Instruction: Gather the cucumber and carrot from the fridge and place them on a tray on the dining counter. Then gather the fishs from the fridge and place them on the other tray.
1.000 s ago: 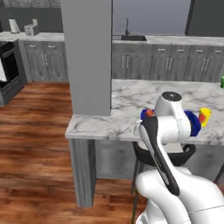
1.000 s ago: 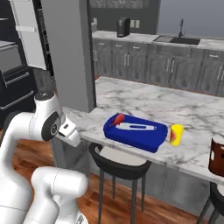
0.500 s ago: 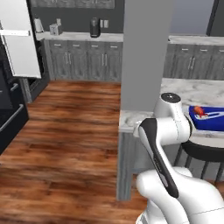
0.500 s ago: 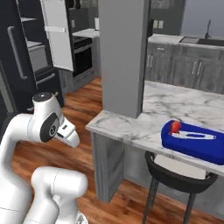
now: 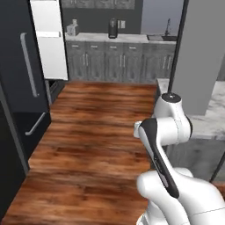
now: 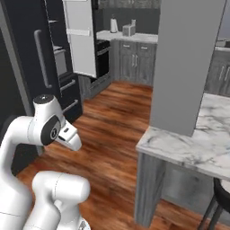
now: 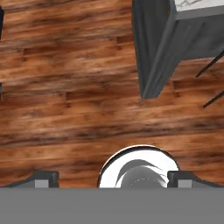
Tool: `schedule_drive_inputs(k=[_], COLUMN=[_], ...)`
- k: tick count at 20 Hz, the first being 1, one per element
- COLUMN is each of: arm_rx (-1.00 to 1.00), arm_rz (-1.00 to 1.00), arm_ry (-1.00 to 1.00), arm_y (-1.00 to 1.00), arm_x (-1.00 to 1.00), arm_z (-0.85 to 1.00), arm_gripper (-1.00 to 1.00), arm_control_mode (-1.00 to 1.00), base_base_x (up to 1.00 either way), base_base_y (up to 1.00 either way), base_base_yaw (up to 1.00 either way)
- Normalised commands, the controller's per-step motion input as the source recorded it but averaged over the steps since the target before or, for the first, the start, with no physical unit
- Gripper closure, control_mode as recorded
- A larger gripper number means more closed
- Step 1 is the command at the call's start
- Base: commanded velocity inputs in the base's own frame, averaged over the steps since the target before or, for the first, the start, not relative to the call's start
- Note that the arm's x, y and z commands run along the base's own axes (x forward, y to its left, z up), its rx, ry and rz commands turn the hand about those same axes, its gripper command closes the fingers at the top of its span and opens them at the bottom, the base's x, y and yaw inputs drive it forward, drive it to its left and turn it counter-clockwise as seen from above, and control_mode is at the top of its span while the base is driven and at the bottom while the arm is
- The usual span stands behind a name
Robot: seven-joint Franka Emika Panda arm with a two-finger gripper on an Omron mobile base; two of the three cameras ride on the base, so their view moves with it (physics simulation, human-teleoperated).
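The fingers [image 7: 113, 179] stand spread wide apart with nothing between them, pointing down at the wooden floor [image 7: 74, 100]. Just right of the arm, the marble bench [image 6: 197, 143] ends at its grey base [image 7: 153, 52]. Far left stands the black fridge [image 5: 22, 83], its light inner door [image 6: 81, 38] swung open.

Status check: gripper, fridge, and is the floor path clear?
Gripper open, empty, aimed at the wood floor. Fridge ahead on the left, door open. Dining counter corner close on the right; floor between looks clear.
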Motion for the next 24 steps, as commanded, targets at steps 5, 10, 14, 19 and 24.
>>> schedule_drive_inputs(k=[5,10,14,19,24], arm_rx=[0.00,0.00,0.00,0.00,0.00], arm_rz=[0.00,0.00,0.00,0.00,0.00], arm_ry=[0.00,0.00,0.00,0.00,0.00], arm_y=[0.00,0.00,0.00,0.00,0.00], arm_x=[0.00,0.00,0.00,0.00,0.00], arm_z=[0.00,0.00,0.00,0.00,0.00], arm_gripper=[-1.00,-1.00,-1.00,-1.00,-1.00], arm_control_mode=[1.00,1.00,1.00,1.00,1.00], base_base_x=[0.85,0.87,0.87,0.87,0.84], base_base_y=[0.75,0.59,0.13,0.03,0.07], base_base_yaw=[-0.20,-0.23,-0.13,-0.08,-0.01])
